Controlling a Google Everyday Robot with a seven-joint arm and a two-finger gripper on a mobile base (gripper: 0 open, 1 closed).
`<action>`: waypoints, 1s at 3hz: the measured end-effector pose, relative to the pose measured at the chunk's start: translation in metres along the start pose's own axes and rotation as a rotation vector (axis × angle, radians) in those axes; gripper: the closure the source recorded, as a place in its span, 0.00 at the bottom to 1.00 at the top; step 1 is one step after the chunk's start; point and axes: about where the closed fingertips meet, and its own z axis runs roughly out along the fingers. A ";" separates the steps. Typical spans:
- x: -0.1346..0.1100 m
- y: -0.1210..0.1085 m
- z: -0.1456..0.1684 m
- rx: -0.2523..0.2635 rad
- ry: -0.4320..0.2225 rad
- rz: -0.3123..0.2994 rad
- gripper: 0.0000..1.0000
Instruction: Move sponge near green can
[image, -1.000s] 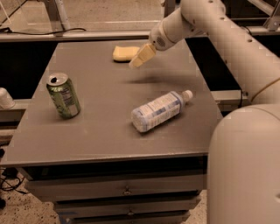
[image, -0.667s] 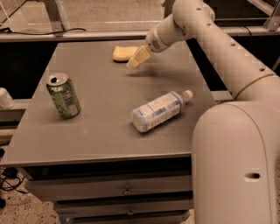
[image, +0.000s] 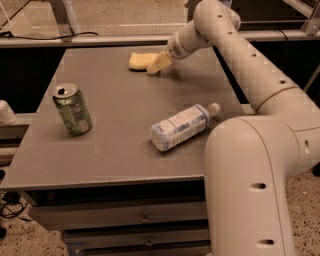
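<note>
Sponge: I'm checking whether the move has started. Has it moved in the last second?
No. The sponge lies as far from the green can as before; the gripper is at its right end.

My gripper (image: 158, 63) is at the far side of the table (image: 115, 100), just beside the sponge (image: 139, 60), and it covers the sponge's right end, so I cannot tell whether I touch it. The big near part of my arm (image: 250, 190) runs out past the bottom and right edges and hides the table's near right corner. The print on the bottle (image: 181, 126) and on the green can (image: 73, 110) is too small to read. A white rounded thing (image: 4, 112) is cut by the left edge, and the drawers (image: 125, 220) under the table are cut off at the bottom
</note>
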 end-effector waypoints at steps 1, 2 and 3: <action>-0.008 -0.005 0.002 0.007 -0.017 0.009 0.41; -0.013 -0.003 0.000 -0.001 -0.031 0.017 0.64; -0.017 0.007 -0.012 -0.019 -0.054 0.026 0.87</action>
